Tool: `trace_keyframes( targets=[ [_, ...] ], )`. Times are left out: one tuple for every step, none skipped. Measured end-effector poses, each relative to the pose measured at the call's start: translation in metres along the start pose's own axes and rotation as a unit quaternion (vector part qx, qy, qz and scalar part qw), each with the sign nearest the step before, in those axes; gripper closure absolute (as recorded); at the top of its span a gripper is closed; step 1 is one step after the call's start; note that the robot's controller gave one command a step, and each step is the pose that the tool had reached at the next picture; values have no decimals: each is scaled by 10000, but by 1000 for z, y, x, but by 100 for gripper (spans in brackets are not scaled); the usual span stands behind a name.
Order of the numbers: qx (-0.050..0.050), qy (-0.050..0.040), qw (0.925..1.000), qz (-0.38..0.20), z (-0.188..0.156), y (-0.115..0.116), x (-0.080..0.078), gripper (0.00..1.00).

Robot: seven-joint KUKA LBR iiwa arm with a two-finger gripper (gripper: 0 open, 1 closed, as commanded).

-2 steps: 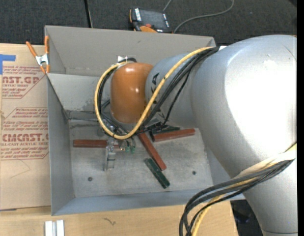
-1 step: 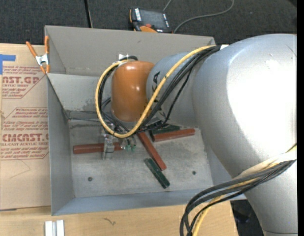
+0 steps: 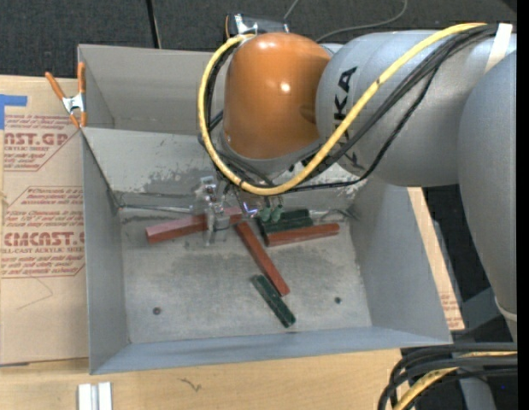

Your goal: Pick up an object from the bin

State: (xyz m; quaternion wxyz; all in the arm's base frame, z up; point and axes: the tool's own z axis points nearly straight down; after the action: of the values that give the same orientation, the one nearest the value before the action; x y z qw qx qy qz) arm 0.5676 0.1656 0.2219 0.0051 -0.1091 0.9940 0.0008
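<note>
The metal two-finger gripper [image 3: 214, 212] was found down at the right end of a long flat red-brown stick [image 3: 174, 230] lying left of centre on the floor of the grey metal bin [image 3: 102, 254], seemingly placed there to keep clear of the crossed red and dark green sticks [image 3: 302, 233] just beside it, though whether the gripper was open or closed could not be told

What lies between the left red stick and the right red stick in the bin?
In the camera view: the gripper, at the left red stick's inner end, then the upper end of a slanted red stick.
</note>
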Motion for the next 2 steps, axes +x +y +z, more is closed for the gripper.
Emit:
trace_keyframes(
  targets=[
    [-3,37,10000,5,5,0,2,0],
    [-5,85,9957,-918,148,15,37,0]
  ],
)
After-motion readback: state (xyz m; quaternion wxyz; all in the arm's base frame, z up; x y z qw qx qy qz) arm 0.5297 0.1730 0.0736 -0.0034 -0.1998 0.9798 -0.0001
